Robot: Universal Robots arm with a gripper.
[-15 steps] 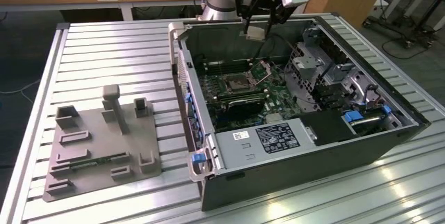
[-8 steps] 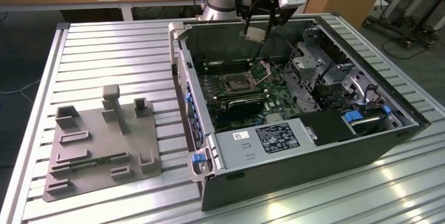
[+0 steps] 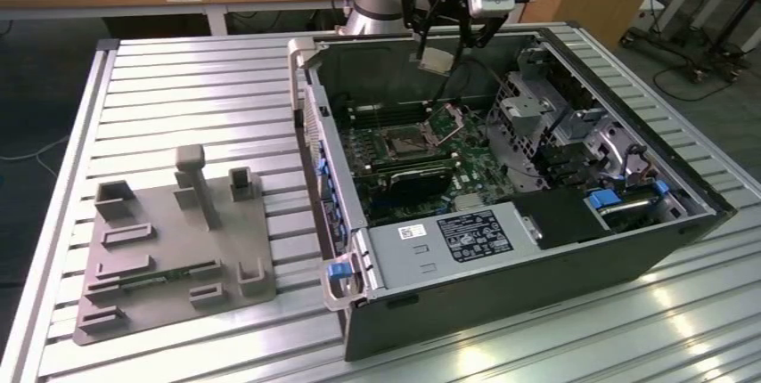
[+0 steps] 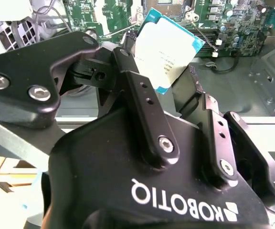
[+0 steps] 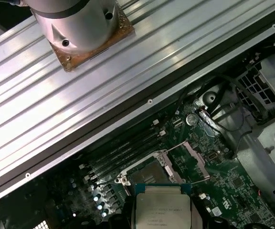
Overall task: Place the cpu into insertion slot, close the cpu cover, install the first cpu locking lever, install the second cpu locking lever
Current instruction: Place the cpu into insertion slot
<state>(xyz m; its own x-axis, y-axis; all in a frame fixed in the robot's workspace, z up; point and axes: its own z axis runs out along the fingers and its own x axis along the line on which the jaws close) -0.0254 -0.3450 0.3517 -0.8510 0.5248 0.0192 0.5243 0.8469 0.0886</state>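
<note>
The gripper (image 3: pixel 437 48) is clenched on the cpu (image 3: pixel 437 61). It holds the cpu up in the air, above the far side of the open case (image 3: pixel 523 267). In the second wrist view, the two black fingers (image 4: pixel 144 95) squeeze the cpu (image 4: pixel 168 47) on two of its sides, and the chip's silver-grey top faces the camera. The slot (image 3: pixel 402 144) sits on the green board (image 3: pixel 476 169) down inside the case, well below the cpu. Nothing is in the slot, and its dark middle shows. The cover (image 3: pixel 455 118) is open and tips up just beside the slot, on the exterior view's right of it. In the first wrist view, the cpu (image 5: pixel 162 207) hangs in front of the slot (image 5: pixel 149 175) and hides one edge of it. The cover (image 5: pixel 194 160) stands up at the slot's side, and long thin memory slots (image 5: pixel 123 151) lie near the slot. The case lies on a worktop (image 3: pixel 178 89) made of silver metal strips. A grey tray (image 3: pixel 178 240) with small blocks on it lies on the worktop, on the exterior view's left of the case. The arm's round base (image 5: pixel 78 24) is fixed to the worktop just beside the case.
</note>
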